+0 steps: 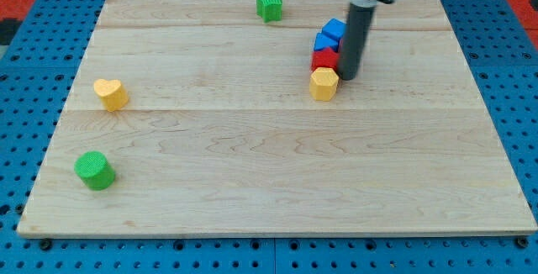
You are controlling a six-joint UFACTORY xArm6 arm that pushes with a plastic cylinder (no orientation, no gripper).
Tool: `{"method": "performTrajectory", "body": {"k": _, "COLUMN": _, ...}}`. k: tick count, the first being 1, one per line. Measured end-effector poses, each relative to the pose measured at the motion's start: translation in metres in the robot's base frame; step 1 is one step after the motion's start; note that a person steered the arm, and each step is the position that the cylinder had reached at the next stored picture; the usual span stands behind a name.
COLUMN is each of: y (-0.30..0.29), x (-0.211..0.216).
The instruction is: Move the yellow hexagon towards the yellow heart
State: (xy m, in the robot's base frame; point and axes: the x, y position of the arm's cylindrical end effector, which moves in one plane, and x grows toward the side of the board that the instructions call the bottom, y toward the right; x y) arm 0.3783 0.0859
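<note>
My tip (347, 76) sits on the wooden board (269, 190), just to the right of the yellow hexagon (324, 83). It looks like it is touching it or almost touching it. My rod has no fingers, so it does not hold anything. It can only push.

The yellow hexagon is in the upper right part of the board. Right above it is a red block (324, 59), and the two touch. Above the red block are two blue blocks (331, 35), packed close together. My rod stands on the right side of this little row.

The yellow heart (110, 93) is far away on the view's left. A green round block (94, 171) is below the heart, near the bottom left. Another green block (270, 5) is at the view's top. I cannot see any words or labels.
</note>
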Motion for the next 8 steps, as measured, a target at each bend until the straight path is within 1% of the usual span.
{"method": "performTrajectory", "body": {"k": 1, "y": -0.056, "x": 0.018}}
{"method": "performTrajectory", "body": {"k": 2, "y": -0.026, "x": 0.025}}
{"method": "performTrajectory", "body": {"k": 3, "y": 0.027, "x": 0.037}}
{"method": "performTrajectory", "body": {"k": 5, "y": -0.07, "x": 0.06}}
{"method": "performTrajectory", "body": {"k": 6, "y": -0.016, "x": 0.078}}
{"method": "performTrajectory", "body": {"k": 7, "y": -0.106, "x": 0.112}}
{"method": "performTrajectory", "body": {"k": 8, "y": -0.191, "x": 0.105}}
